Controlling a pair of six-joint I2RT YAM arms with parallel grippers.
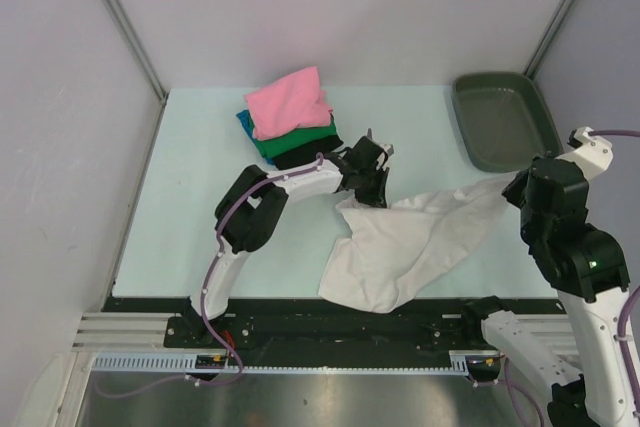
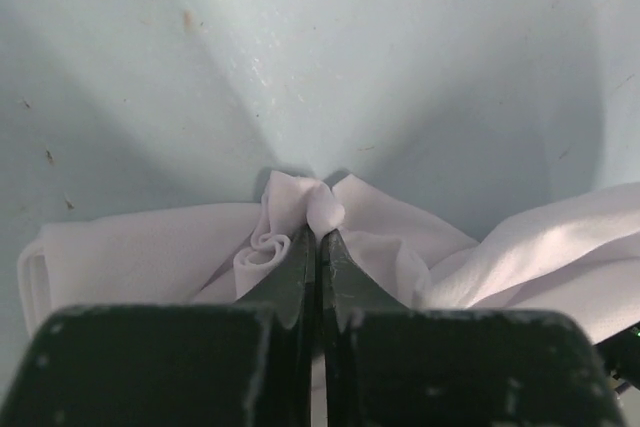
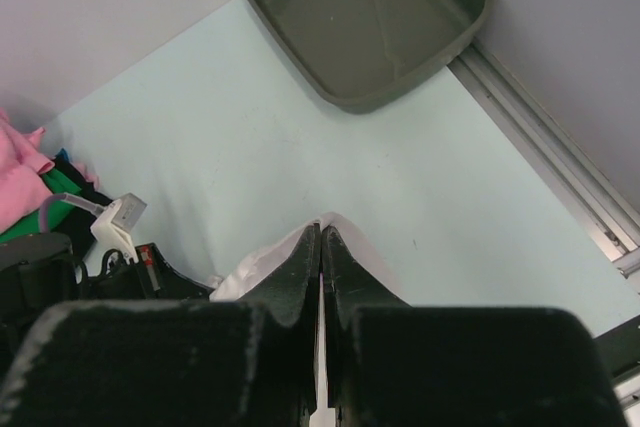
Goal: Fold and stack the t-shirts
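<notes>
— Left side?
— My left gripper [image 2: 320, 232] is clamped on a bunched fold of the white t-shirt [image 1: 400, 247]. Cloth spreads to either side of its fingertips on the table [image 1: 190, 207]. Near it, just behind and to the left, sits the pile: the pink t-shirt [image 1: 290, 102] tops the green [image 1: 295, 140], teal-blue [image 1: 243, 122] and black [image 1: 300, 158] ones.
— Right?
— My right gripper [image 3: 320, 237] pinches another edge of that white shirt. The tray [image 3: 455, 27] lies ahead.

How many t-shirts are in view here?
5. The white shirt lies crumpled at the front, pinched by the left gripper and right gripper. The back pile shows a pink shirt on top, then teal shirt, green shirt and black shirt beneath. Others may be hidden inside.
</notes>
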